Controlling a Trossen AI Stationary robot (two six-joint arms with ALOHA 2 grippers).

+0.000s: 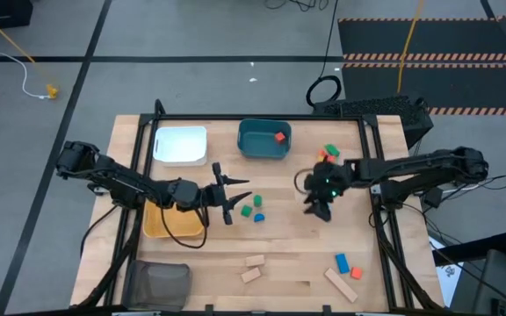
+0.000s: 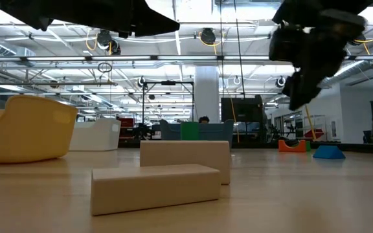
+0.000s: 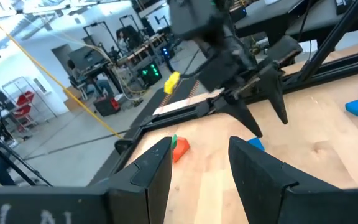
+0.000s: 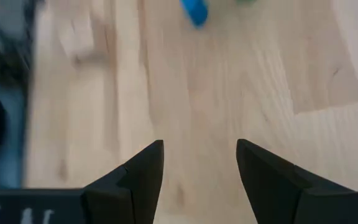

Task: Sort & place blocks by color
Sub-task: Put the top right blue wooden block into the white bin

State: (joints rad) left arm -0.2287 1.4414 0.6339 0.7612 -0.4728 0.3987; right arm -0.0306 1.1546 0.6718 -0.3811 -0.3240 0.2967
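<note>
Left gripper (image 1: 233,195) spread, empty | right gripper (image 1: 319,209) spread, empty

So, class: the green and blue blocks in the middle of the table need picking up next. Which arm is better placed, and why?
Probably the left. Its open hand points at the green block and blue block just beside it; the right hand, also open and empty, is farther off.

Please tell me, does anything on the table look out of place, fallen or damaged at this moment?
Nothing stands out. The blocks lie loose, unsorted, on the table; only a red block sits in the teal tray. Both the left pincer and right pincer are open and empty.
</note>
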